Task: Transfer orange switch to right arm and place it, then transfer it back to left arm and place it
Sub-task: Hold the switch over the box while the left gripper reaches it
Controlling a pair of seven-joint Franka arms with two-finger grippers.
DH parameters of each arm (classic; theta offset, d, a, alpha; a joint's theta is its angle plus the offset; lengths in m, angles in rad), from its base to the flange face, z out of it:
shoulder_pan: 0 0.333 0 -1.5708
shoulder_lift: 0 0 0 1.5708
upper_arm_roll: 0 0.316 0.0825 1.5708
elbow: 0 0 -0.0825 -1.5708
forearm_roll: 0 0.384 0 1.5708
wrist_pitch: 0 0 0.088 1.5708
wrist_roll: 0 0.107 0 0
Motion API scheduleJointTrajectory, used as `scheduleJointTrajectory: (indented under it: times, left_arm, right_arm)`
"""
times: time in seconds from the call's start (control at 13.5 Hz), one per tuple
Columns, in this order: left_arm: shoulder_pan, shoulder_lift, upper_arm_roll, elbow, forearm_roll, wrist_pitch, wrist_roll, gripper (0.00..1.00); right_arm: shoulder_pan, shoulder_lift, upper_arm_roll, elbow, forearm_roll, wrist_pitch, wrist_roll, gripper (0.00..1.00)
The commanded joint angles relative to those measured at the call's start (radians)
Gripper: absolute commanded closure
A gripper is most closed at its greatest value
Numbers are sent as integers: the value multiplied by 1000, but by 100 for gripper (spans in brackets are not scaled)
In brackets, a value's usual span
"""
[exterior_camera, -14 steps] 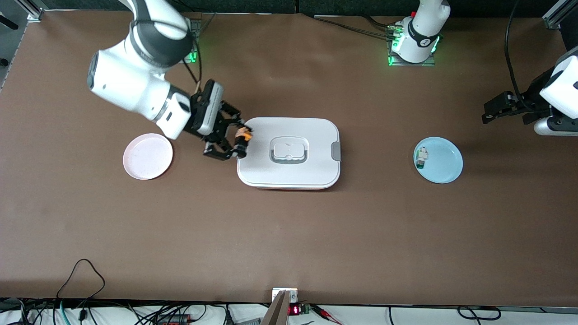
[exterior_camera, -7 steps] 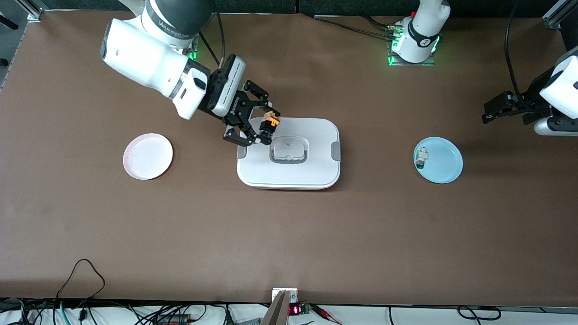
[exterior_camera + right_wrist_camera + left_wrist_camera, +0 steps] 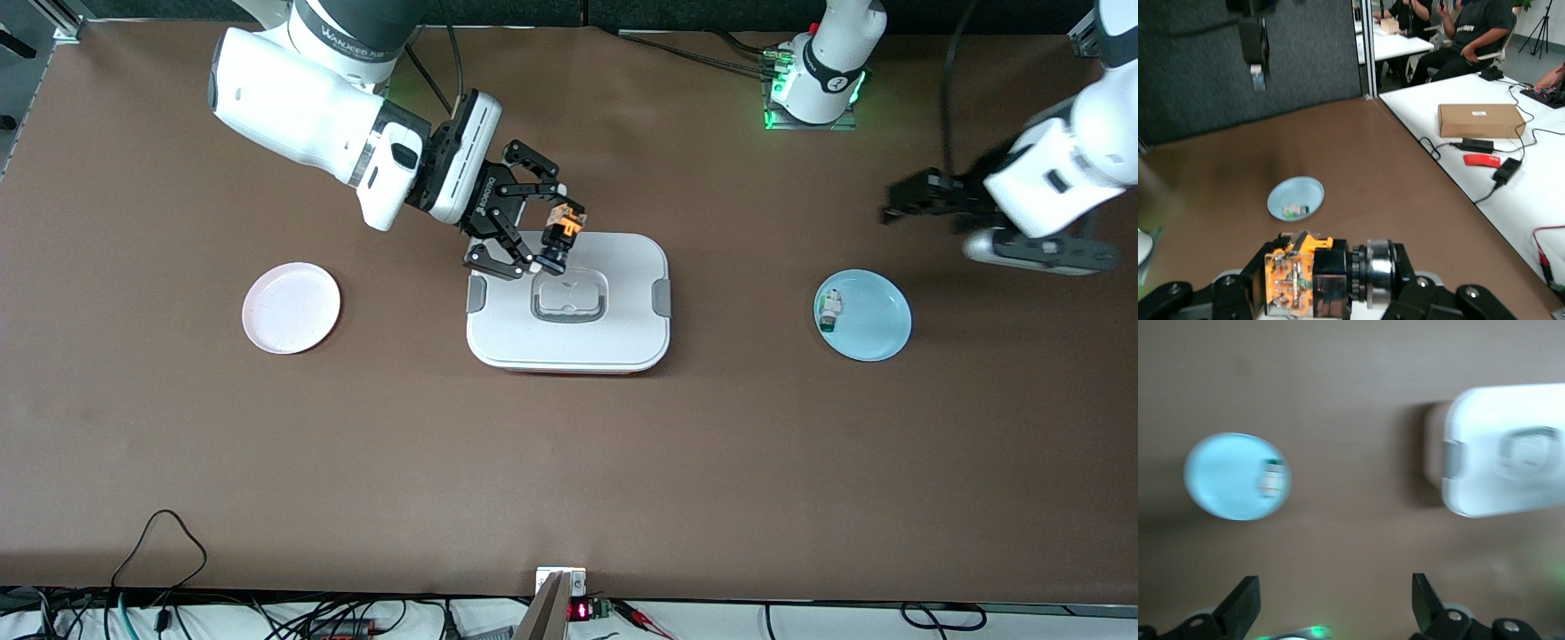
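Observation:
My right gripper is shut on the orange switch and holds it in the air over the box's edge nearest the robots' bases. In the right wrist view the switch lies crosswise between the jaws, with its orange and black body and silver ring showing. The white box stands mid-table with its grey-rimmed lid handle. It also shows in the left wrist view. My left gripper is open and empty, up over bare table near the blue plate. Its jaws stand wide apart in the left wrist view.
The blue plate holds a small white-and-green component, and both also show in the left wrist view. A pink plate lies empty toward the right arm's end of the table. Cables run along the table's front edge.
My right gripper has carried the switch up from beside the box's end to over the box, toward the lid handle. My left arm has swung in from the table's end toward the blue plate.

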Motion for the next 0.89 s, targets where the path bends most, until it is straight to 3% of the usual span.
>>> scheduleJointTrajectory:
  times: [0.0,0.44,0.81]
  left_arm:
    - [21,56,-2,6,-266,-40,-6,0]
    - [57,188,-1,0,-895,-17,-92,0]
    - [37,203,-9,-116,-1212,82,-46,0]
  right_arm:
    - [5,42,22,64,58,39,10,100]
    - [77,136,28,156,72,112,108,100]
    - [107,153,30,165,74,117,110,100]
